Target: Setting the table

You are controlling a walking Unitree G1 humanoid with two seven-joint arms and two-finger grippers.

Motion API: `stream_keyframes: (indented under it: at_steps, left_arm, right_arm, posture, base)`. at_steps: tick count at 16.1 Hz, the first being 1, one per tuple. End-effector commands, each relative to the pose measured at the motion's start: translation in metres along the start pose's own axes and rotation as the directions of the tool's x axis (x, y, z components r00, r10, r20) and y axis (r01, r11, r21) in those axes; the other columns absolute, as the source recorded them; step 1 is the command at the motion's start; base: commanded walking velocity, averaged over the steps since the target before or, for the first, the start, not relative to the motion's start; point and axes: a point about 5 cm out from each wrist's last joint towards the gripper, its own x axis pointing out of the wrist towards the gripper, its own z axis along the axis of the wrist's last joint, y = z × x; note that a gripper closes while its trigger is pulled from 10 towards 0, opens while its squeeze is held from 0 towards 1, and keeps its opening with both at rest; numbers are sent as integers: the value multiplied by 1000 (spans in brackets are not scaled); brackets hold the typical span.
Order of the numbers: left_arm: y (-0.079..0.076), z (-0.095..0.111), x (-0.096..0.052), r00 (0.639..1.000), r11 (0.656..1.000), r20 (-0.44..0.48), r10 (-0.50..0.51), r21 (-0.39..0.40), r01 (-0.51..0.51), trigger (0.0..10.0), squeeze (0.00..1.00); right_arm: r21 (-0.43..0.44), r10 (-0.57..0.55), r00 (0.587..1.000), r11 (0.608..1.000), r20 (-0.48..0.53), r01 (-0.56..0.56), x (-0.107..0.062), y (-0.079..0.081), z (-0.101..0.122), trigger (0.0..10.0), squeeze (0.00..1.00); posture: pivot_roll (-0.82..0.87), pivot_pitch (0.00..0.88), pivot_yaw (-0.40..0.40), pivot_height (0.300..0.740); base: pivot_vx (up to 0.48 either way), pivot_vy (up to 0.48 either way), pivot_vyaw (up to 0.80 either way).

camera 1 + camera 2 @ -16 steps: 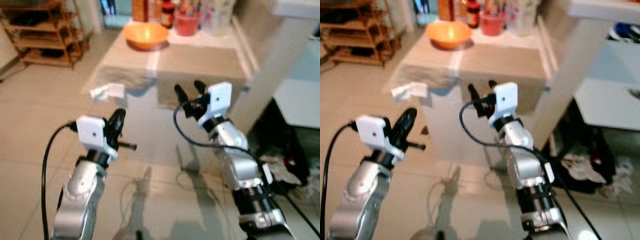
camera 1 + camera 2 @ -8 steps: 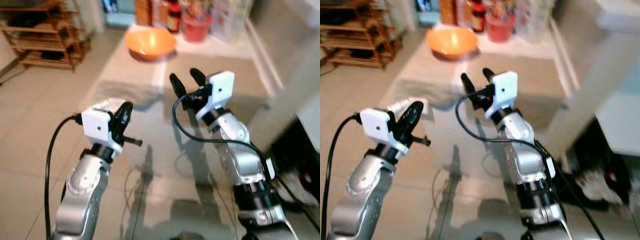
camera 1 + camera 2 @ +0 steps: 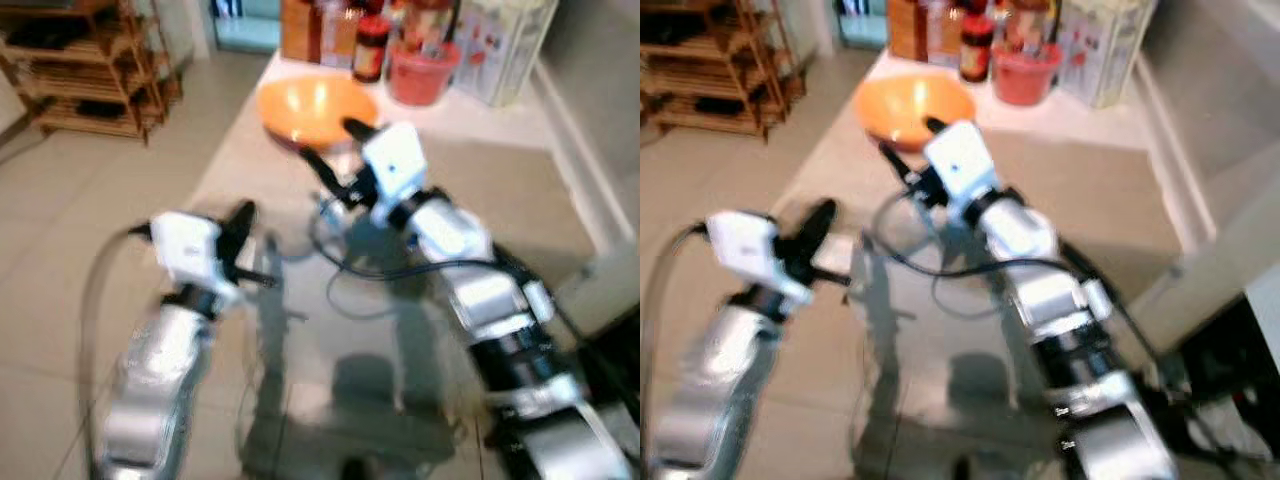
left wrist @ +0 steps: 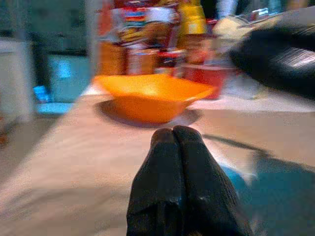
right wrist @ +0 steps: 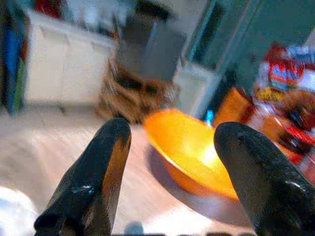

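While both arms reach out over the tabletop [image 3: 480,190], the orange bowl [image 3: 312,108] sits toward its far end, just in front of a row of bottles and a red tub [image 3: 422,72]. Its mouth faces up and it stands on its base. Being round, it has no long axis to line up with, so what matters is which rim a pincer meets first.

Of the two, the right pincer [image 3: 332,148] is much the nearer. Its two fingers are spread apart, empty, with the tips close to the bowl's near rim. From the right wrist view the bowl [image 5: 197,152] lies straight ahead between the fingers [image 5: 96,177], offset somewhat toward one of them. I cannot tell whether a tip already touches the rim, as the head views are blurred.

By contrast, the left pincer [image 3: 243,222] hangs back near the tabletop's near left edge, fingers pressed together and holding nothing. Its wrist view shows the bowl [image 4: 150,98] well ahead, beyond the closed tips.

Judging from this, a grasp would fall to the right arm: one finger over the near rim, the other outside it.
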Motion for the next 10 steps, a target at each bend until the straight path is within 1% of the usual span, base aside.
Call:
stream_keyframes:
  at_steps: [1,2,3,4,5,6,7,9,10]
  left_arm:
    - [4,8,-3,1000,1000,17,-6,29,5,10000,0]
    - [4,9,-3,1000,999,18,-16,31,16,10000,0]
    - [3,11,-4,999,998,15,-44,40,43,10000,0]
    - [1,11,-5,997,996,6,-75,54,75,10000,0]
    - [-2,10,-6,994,991,-11,-111,72,111,10000,0]
    - [-8,7,-9,982,976,-51,-182,109,186,10000,0]
    - [-10,7,-11,974,965,-72,-215,136,223,10000,0]
    - [-11,9,-12,971,960,-81,-227,151,237,10000,0]
    - [-12,9,-13,967,956,-88,-238,154,249,10000,0]
  right_arm:
    - [-61,67,998,996,-8,-67,9,7,8,10000,0]
    - [-97,87,996,991,-33,-90,9,7,8,10000,0]
    - [-183,139,985,971,-100,-155,10,5,7,10000,0]
    - [-246,196,966,941,-167,-233,9,3,4,10000,0]
    - [-265,216,956,927,-199,-265,8,0,3,10000,0]
    - [-286,257,934,902,-247,-324,5,-5,3,10000,0]
    - [-316,281,919,876,-277,-363,4,-10,6,10000,0]
    - [-354,259,915,861,-311,-364,8,-19,16,10000,0]
    - [-356,268,906,853,-329,-382,8,-19,21,10000,0]
  posture:
    - [-41,82,-21,740]
    - [-40,79,-21,740]
    - [-42,78,-22,740]
    - [-42,77,-22,740]
    - [-43,76,-23,740]
    - [-41,72,-25,740]
    - [-39,73,-25,740]
    - [-37,75,-26,740]
    - [-37,75,-25,740]
  base:
    - [480,0,0]
    - [480,0,0]
    - [480,0,0]
    - [480,0,0]
    - [450,0,0]
    - [0,0,0]
    - [0,0,0]
    - [0,0,0]
    - [0,0,0]
